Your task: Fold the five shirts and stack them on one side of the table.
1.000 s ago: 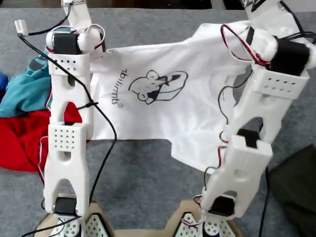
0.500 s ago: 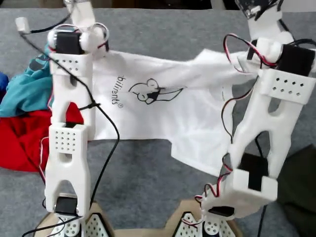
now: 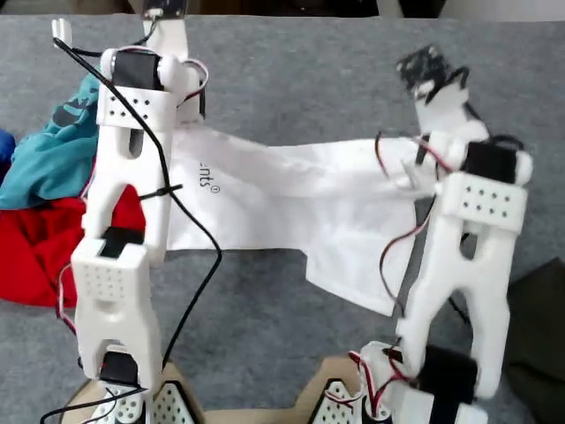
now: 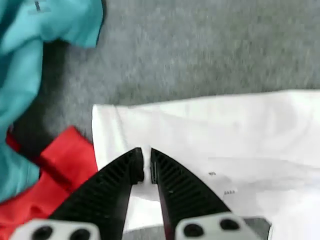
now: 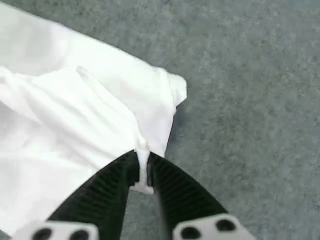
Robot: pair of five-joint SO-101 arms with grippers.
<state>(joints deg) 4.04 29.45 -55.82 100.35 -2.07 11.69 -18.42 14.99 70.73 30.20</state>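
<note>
White shirt (image 3: 300, 190): soft, light, will sag. Left end effector (image 4: 146, 167) seems clamped on hem; right end effector (image 5: 144, 172) pinches bunched corner. Best hold: edges.

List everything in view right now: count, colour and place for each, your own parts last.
white shirt: 1, white with dark print, mid-table, stretched between both hands
teal shirt: 1, teal, crumpled on the left arm's side of the table
red shirt: 1, red, crumpled beside the teal one, nearer the bases
blue cloth: 1, blue, a sliver at the left edge; cannot tell what it is
dark cloth: 1, dark, at the right edge near the bases
table: 1, grey surface under everything
left hand: 1, black fingers, pinched shut on the white shirt's edge near the red shirt
right hand: 1, black fingers, pinched shut on the white shirt's opposite end
</note>
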